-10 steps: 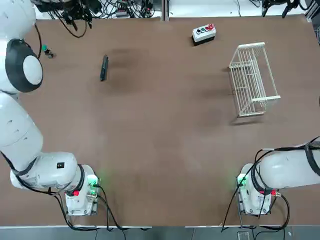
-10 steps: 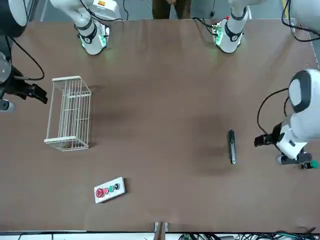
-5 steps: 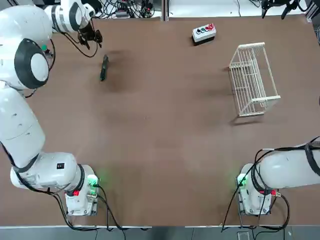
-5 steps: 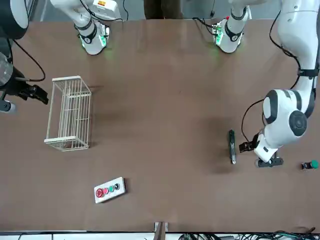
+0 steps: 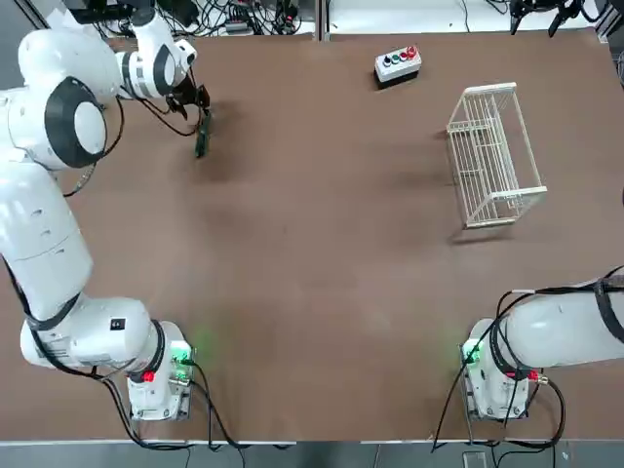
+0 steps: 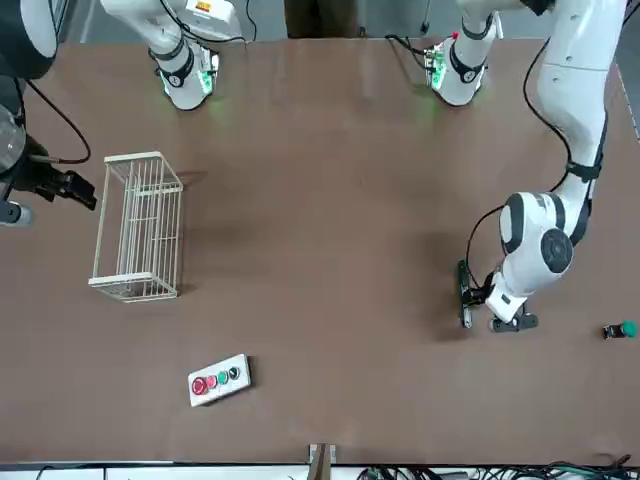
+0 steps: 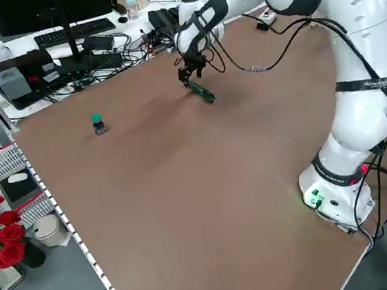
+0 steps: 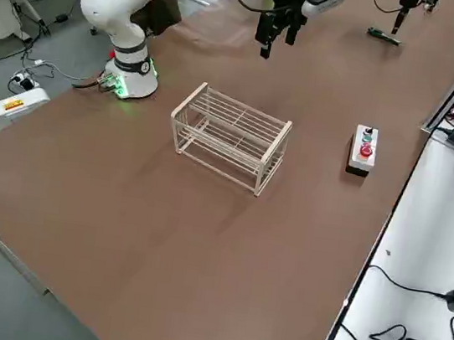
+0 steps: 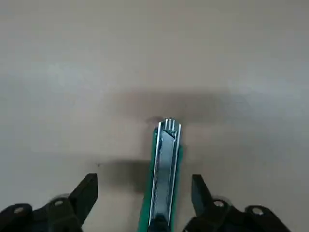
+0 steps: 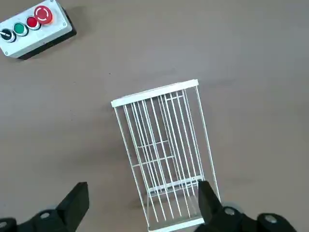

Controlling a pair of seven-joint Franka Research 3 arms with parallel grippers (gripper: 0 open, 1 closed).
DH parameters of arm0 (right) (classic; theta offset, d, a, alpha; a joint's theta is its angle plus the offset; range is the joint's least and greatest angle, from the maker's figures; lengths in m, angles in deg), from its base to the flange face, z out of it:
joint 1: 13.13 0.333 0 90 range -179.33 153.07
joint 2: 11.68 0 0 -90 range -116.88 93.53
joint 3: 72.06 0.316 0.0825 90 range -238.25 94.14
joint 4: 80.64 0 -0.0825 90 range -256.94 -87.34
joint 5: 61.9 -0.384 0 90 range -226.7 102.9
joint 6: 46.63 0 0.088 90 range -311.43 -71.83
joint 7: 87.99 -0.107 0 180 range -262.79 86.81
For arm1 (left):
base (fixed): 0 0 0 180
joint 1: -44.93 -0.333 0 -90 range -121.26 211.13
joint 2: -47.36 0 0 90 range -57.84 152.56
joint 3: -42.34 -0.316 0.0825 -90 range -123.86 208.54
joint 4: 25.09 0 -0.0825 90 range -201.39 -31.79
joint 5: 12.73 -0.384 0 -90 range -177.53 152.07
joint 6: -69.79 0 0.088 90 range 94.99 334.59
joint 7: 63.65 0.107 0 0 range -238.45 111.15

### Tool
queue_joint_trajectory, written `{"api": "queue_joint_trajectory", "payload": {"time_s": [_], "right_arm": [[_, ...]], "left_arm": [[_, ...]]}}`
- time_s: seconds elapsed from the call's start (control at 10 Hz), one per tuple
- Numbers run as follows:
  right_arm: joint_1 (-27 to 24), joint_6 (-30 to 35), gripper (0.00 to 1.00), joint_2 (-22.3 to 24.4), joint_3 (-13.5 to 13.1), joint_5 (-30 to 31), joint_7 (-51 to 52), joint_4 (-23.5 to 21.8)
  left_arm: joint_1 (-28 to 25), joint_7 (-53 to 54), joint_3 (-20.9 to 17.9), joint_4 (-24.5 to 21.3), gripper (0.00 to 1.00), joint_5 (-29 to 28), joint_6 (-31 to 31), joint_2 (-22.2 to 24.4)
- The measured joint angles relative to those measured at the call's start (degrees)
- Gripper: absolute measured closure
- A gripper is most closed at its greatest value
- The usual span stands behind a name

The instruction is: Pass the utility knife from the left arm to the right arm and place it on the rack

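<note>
The utility knife (image 5: 202, 133) lies flat on the brown table at the far left, slim and dark green with a metal strip (image 9: 164, 174). My left gripper (image 5: 195, 103) is down at the knife's far end. In the left wrist view its open fingers (image 9: 86, 192) stand on either side of the knife, clear of it. From the front, the left gripper (image 6: 480, 296) sits right beside the knife (image 6: 464, 294). The white wire rack (image 5: 492, 154) stands at the far right. My right gripper (image 6: 82, 190) hovers open above the rack (image 10: 164, 154), holding nothing.
A small box with coloured buttons (image 5: 398, 63) sits at the far edge, left of the rack. A tiny green-capped object (image 6: 618, 330) stands near the left table edge, beyond the knife. Cables and desks line the far side.
The left arm has brought its gripper down over the knife's far end, fingers narrowing slightly. The right arm and knife have stayed put.
</note>
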Motion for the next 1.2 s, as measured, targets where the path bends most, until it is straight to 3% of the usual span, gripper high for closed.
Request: {"api": "queue_joint_trajectory", "payload": {"time_s": [0.6,1.0,1.2], "right_arm": [[0.0,0.0,0.0,0.0,0.1,0.0,0.0,-1.6],[0.0,-0.1,0.0,0.0,0.2,0.0,0.0,-1.6],[0.2,-0.3,0.0,0.0,0.3,0.0,0.0,-1.6]], "left_arm": [[1.2,0.0,0.2,0.0,0.19,-2.0,2.9,-3.0],[1.1,0.0,0.2,0.5,0.33,-2.0,3.0,-3.1],[1.1,0.0,0.1,0.6,0.44,-2.1,3.0,-3.1]]}}
